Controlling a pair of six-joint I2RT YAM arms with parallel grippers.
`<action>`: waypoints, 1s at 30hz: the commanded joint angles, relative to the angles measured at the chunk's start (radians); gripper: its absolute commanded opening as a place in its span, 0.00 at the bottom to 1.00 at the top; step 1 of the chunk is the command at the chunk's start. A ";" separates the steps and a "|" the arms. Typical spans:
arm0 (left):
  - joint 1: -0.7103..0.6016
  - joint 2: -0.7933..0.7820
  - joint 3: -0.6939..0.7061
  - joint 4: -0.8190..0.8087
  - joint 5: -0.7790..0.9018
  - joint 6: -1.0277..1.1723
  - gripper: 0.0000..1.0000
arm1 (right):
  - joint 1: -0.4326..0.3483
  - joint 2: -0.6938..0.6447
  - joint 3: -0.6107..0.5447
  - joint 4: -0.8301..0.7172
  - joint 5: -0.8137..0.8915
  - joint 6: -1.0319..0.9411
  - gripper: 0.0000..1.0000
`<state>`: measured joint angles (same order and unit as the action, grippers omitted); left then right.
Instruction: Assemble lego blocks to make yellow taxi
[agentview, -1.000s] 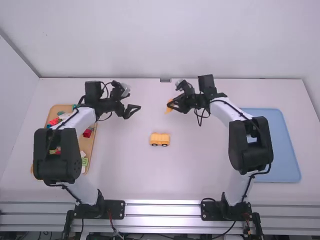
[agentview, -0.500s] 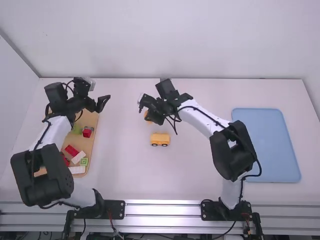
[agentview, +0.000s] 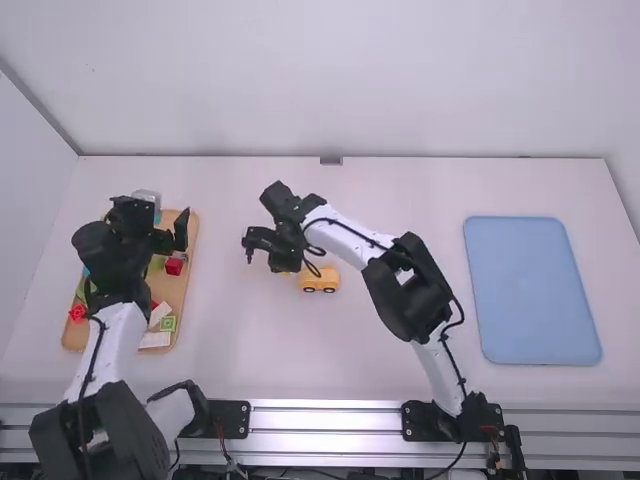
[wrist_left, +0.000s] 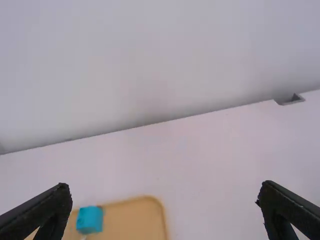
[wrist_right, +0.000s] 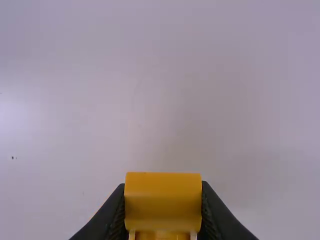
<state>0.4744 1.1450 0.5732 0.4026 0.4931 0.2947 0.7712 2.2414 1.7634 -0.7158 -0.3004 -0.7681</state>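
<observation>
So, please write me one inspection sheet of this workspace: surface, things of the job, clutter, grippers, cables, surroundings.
Surface: white table, small dark specks; spills: nothing seen.
Job's things: yellow wheeled body standing on its wheels; yellow piece held separately.
Clutter: red block, green block and white block loose in wooden tray; blue tray at right.
Left gripper: open, over the wooden tray's far part.
Right gripper: closed on the yellow piece.
Cables: black cable along the left arm; another loops near the wheeled body, contact cannot be told.
Surroundings: pale walls, metal rail at near edge; hands: nothing seen.
</observation>
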 joint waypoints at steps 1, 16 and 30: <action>0.010 -0.018 -0.019 0.002 -0.020 -0.022 0.99 | 0.027 0.009 0.028 -0.021 0.039 -0.051 0.00; 0.003 -0.018 -0.019 -0.009 -0.038 -0.037 0.99 | 0.086 0.011 0.019 -0.032 0.136 -0.033 0.00; 0.003 -0.018 -0.019 -0.028 -0.038 -0.037 0.99 | 0.091 0.011 -0.050 0.053 0.137 -0.022 0.00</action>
<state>0.4767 1.1404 0.5598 0.3740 0.4580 0.2680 0.8631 2.2421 1.7191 -0.6601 -0.1547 -0.7937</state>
